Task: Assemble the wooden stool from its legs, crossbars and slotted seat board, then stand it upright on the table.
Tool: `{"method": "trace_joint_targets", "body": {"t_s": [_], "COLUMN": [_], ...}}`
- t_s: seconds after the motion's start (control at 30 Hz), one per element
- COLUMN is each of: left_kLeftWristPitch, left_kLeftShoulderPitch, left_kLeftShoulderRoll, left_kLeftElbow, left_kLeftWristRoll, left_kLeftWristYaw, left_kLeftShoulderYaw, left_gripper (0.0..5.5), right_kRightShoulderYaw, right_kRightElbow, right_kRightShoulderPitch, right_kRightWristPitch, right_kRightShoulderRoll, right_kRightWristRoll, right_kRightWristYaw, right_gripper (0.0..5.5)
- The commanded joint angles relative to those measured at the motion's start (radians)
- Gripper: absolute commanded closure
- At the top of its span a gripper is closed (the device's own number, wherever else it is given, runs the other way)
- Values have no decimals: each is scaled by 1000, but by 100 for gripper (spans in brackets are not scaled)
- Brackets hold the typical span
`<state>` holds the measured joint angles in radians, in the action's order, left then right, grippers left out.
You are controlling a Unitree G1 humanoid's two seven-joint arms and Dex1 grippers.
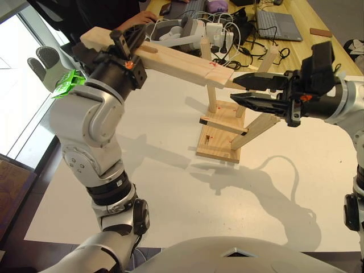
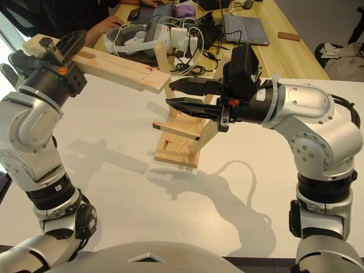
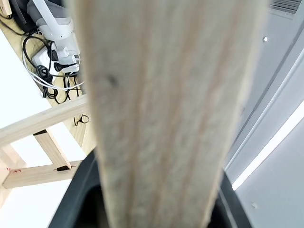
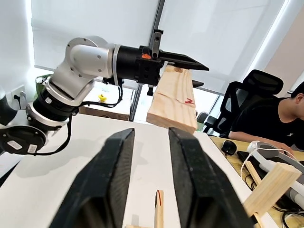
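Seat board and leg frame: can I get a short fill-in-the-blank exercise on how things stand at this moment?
1. The left pincer grips the seat board, while the right pincer grips ____.
2. The right pincer's jaws stand ____.
3. The leg frame rests on a table whose top is coloured ____.
Missing words: nothing; open; white.

The long pale seat board [image 1: 176, 61] is raw, matt wood with visible grain. The white surface [image 1: 159, 193] looks smooth and matt.
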<state>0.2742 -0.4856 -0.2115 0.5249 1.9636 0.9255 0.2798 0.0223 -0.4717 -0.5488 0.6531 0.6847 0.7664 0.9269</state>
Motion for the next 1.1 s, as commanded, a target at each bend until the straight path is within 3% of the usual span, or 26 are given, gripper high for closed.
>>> {"method": "trace_joint_targets", "body": {"t_s": [0.03, 0.17, 0.33, 0.4, 0.5, 0.63, 0.8, 1.0, 1.1], "left_kLeftWristPitch": [54, 143, 246, 285, 299, 288, 273, 240, 234], "left_kLeftShoulderPitch": [-32, -54, 40, 115, 236, 329, 339, 358, 369], "left_kLeftShoulderRoll": [-100, -267, -441, -470, -444, -340, -183, 2, 5], "left_kLeftElbow": [-34, -78, -13, 61, 145, 211, 213, 186, 167], "left_kLeftWristRoll": [-35, -162, -483, -625, -775, -920, -1093, -1322, -1476], "left_kLeftWristYaw": [-54, -174, -366, -431, -463, -441, -423, -435, -471], "left_kLeftShoulderYaw": [7, 33, -10, -75, -141, -219, -341, -499, -577], "left_gripper": [449, 449, 449, 450, 450, 450, 450, 450, 450], "right_kRightShoulderYaw": [-11, 37, 173, 195, 192, 126, 0, -154, -205], "right_kRightElbow": [-18, -22, -51, -93, -213, -377, -342, -201, -145], "right_kRightShoulderPitch": [13, 3, -45, -14, 144, 417, 620, 589, 501], "right_kRightWristPitch": [9, 89, 307, 364, 426, 337, 104, -69, -62], "right_kRightShoulderRoll": [37, 108, 165, 200, 286, 461, 573, 539, 434], "right_kRightWristRoll": [-14, 55, 448, 590, 625, 316, -70, -378, -419], "right_kRightWristYaw": [22, 52, -10, -57, -55, 94, 180, 141, 86], "right_gripper": [346, 277, 272, 272, 272, 272, 272, 272, 272]}}
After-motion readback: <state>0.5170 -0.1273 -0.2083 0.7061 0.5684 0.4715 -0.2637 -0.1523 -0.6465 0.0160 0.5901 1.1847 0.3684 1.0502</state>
